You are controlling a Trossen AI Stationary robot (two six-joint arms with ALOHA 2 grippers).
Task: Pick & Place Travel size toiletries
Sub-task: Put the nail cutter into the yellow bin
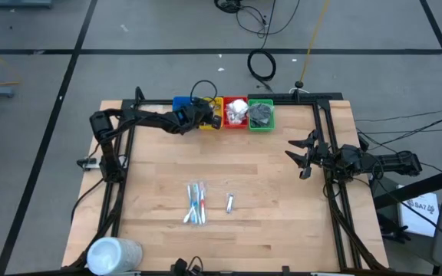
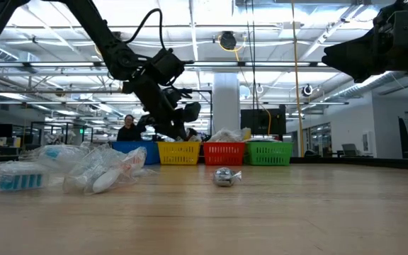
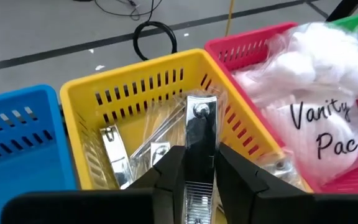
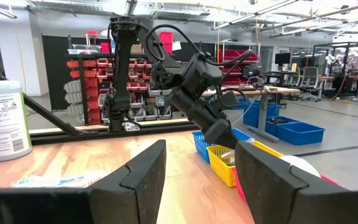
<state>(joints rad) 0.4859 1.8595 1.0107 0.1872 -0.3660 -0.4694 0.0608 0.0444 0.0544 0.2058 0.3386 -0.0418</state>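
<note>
the left gripper (image 3: 199, 163) is held just above the yellow bin (image 3: 89, 93), and a silver nail clipper in clear wrap (image 3: 199, 127) is seen between its fingers (image 3: 169, 171), with its long axis running along the fingers and its far end pointing down into the bin. other wrapped clippers (image 3: 114, 155) are already lying on the bin floor directly beneath, so the coming move is judged to turn on a straight drop: the bin is below the held piece, not to one side. the fingers are set narrowly apart, close on either flank of the clipper; whether it is gripped or already let go cannot be told. the red bin (image 3: 241, 50) with white packets (image 3: 316, 93) is just beside. on the table the remaining toiletries are well apart from this arm: the wrapped sticks (image 1: 196, 203) and a wrapped silver nail clipper, both lying lengthwise toward the bins. the right gripper (image 1: 301, 157) is nearer to them, hanging over the right side with its fingers parted and nothing between them.
</note>
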